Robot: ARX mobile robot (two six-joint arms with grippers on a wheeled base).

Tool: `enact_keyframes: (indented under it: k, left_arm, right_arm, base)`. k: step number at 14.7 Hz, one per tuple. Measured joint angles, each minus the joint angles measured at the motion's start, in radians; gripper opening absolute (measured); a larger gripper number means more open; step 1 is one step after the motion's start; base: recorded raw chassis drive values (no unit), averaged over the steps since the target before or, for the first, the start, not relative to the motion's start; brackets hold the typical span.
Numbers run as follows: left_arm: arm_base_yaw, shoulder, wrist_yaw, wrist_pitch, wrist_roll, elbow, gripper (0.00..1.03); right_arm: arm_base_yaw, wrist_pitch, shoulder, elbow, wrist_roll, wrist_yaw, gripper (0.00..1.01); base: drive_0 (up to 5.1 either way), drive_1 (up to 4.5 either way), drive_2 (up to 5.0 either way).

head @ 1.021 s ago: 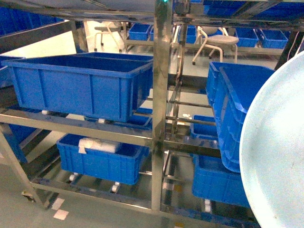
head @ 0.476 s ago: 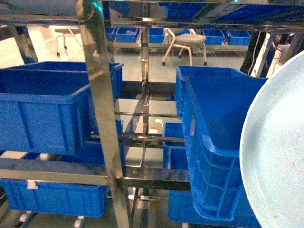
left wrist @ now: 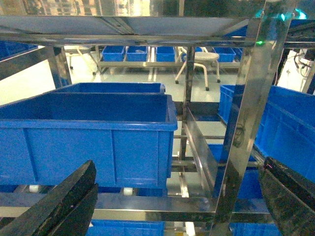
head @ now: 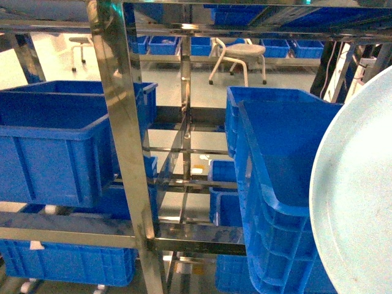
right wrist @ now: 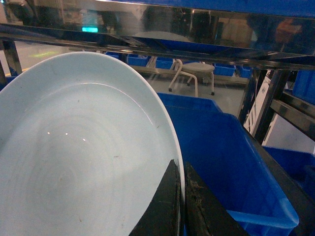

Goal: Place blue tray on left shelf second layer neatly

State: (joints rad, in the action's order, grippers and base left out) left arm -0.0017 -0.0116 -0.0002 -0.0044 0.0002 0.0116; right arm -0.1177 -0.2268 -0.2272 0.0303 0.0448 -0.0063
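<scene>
The blue tray (head: 355, 202) is a pale round dish held on edge at the right of the head view, and it fills the left of the right wrist view (right wrist: 74, 157). My right gripper (right wrist: 181, 196) is shut on its rim, one black finger on each side. The left shelf is a shiny steel rack whose horizontal rail (head: 67, 236) carries a deep dark-blue crate (head: 55, 141). I cannot tell whether this tier is the second layer. My left gripper (left wrist: 174, 206) faces that rail (left wrist: 147, 206), open and empty. Its fingers (left wrist: 59, 201) stand far apart.
A square steel post (head: 122, 141) stands upright between the left and right bays. A tilted dark-blue crate (head: 275, 177) sits close beside the tray, with more crates on the tier below (head: 67, 263). A white stool (head: 239, 52) stands on the floor behind the rack.
The head view has swung right and moved closer to the rack, so the post now sits further left in it. The tray stays held at the right edge.
</scene>
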Motion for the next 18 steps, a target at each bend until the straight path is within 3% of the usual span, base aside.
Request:
enact_keyframes:
  k: [18]
  left_arm:
    - [0.000,0.000,0.000,0.000,0.000,0.000,0.98]
  right_arm:
    - [0.000,0.000,0.000,0.000,0.000,0.000,0.02]
  base:
    - [0.0,0.34,-0.3]
